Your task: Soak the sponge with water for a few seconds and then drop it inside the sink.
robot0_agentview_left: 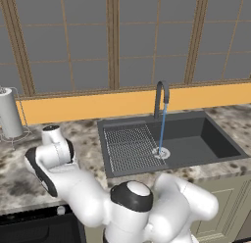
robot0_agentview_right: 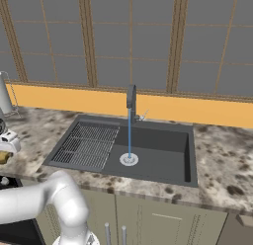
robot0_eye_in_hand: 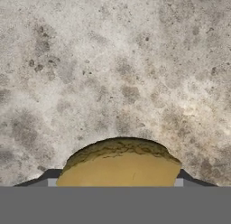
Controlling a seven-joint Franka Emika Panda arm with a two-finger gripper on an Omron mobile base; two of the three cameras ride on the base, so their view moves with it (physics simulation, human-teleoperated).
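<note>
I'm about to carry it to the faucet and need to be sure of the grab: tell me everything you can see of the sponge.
The sponge is a mustard-yellow block with a darker, rough tan edge along its curved top in the hand view. It looks soft and porous. It sits between the gripper's dark fingertips, one on each side, apparently pinched between them, over the speckled stone counter. In the right base view a yellow sliver shows under the hand at the left edge, well left of the sink. Its underside is hidden.
</note>
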